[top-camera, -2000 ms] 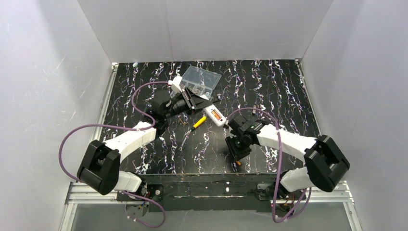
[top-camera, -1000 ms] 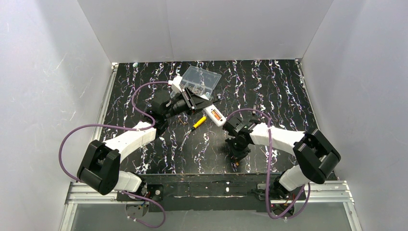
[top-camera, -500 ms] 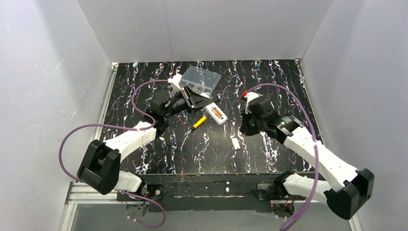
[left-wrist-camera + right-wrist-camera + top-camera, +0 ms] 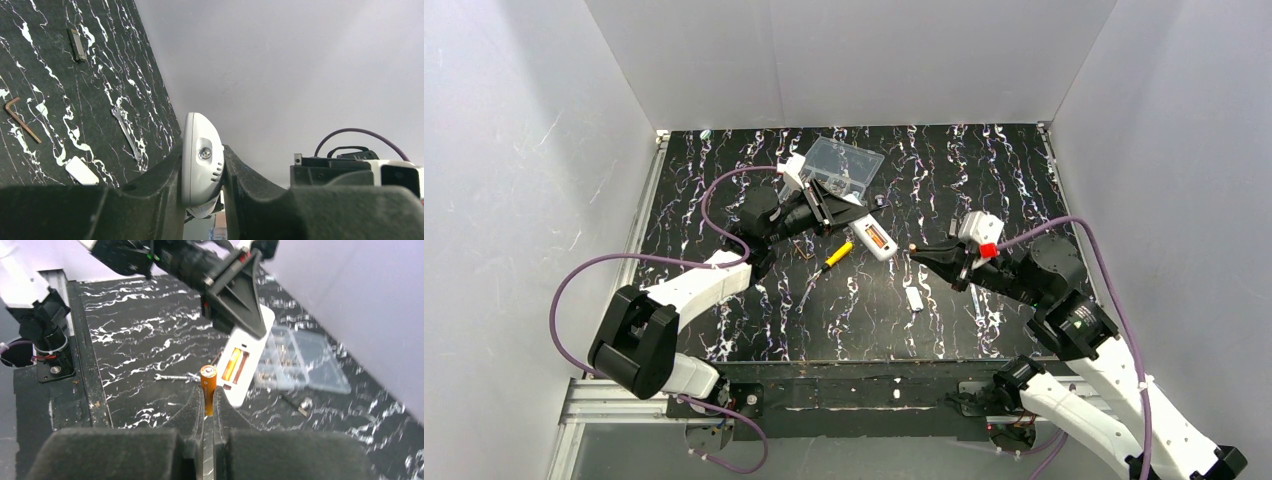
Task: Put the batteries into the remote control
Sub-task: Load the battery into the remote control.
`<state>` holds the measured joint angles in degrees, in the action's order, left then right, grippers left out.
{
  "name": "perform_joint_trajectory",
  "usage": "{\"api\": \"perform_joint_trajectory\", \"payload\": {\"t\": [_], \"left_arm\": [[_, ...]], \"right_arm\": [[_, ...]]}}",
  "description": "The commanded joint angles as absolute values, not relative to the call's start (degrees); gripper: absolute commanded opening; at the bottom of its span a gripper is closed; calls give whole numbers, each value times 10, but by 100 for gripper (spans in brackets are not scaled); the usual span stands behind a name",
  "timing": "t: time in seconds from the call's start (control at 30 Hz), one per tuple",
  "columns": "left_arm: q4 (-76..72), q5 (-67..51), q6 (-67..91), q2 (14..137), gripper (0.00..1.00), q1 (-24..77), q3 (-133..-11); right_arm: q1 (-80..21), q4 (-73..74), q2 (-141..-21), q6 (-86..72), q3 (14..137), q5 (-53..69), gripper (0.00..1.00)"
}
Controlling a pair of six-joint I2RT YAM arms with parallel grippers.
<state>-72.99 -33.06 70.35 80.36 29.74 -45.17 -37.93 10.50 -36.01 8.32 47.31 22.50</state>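
My left gripper (image 4: 848, 221) is shut on the white remote control (image 4: 872, 241) and holds it tilted above the table, back side up. Its rounded end shows between my fingers in the left wrist view (image 4: 201, 165). The remote's open compartment (image 4: 239, 365) holds one orange battery (image 4: 232, 364), with an empty slot beside it. My right gripper (image 4: 917, 250) is shut on the second orange battery (image 4: 208, 386), which stands upright between my fingertips (image 4: 194, 405). It hovers just right of the remote, a short gap away.
A clear compartmented box (image 4: 842, 165) lies behind the remote. A yellow-and-black screwdriver (image 4: 834, 255) lies front-left of it. A small white plate (image 4: 914, 298) lies on the table below my right gripper. A wrench (image 4: 172, 376), a hex key (image 4: 20, 120) and a bolt (image 4: 302, 404) lie nearby.
My right arm rose from the front centre and swung right. Its gripper now points left at the remote with the battery. The white plate is uncovered. My left arm has barely moved.
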Motion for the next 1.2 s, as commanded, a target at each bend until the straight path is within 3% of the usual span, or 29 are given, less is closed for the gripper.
{"api": "perform_joint_trajectory", "payload": {"t": [0.0, 0.4, 0.6, 0.77, 1.17], "left_arm": [[-782, -351, 705, 793, 0, 296, -483], [-807, -369, 722, 801, 0, 296, -494], [-816, -376, 731, 808, 0, 296, -499], [-815, -373, 734, 808, 0, 296, -496], [-802, -376, 745, 817, 0, 296, -504]], "right_arm": [[-380, 34, -358, 168, 469, 310, 1], [-380, 36, -373, 174, 483, 326, 1], [-379, 62, -440, 42, 544, 180, 1], [-379, 147, -511, 45, 625, 209, 1], [-385, 171, -589, 25, 648, 219, 1]]}}
